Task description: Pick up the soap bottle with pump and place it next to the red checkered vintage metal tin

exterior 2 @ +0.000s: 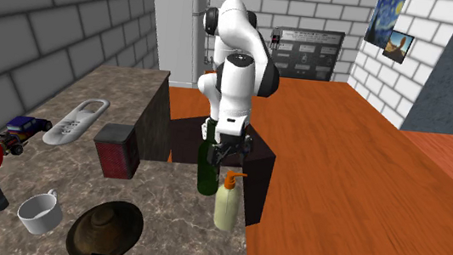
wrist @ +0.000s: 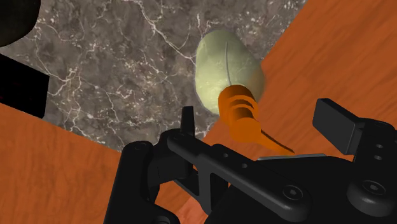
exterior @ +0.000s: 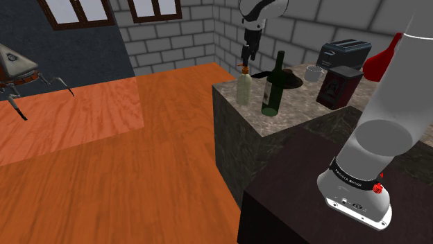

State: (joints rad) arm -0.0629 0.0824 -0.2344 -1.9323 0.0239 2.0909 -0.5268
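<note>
My gripper [wrist: 261, 124] is pointing straight down, fingers standing apart and holding nothing, just above the orange pump of the pale green soap bottle [wrist: 226, 70]. This bottle is standing upright at the corner of the marble counter [wrist: 127, 70], just beside a dark green wine bottle [exterior 2: 207, 170]. The dark red tin [exterior 2: 117, 150] is sitting well apart from it.

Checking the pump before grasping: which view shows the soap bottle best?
The second exterior view: the whole soap bottle stands side-on, orange pump clear. The wrist view looks down on its top; the shoulder view shows it far off under the tool.
</note>
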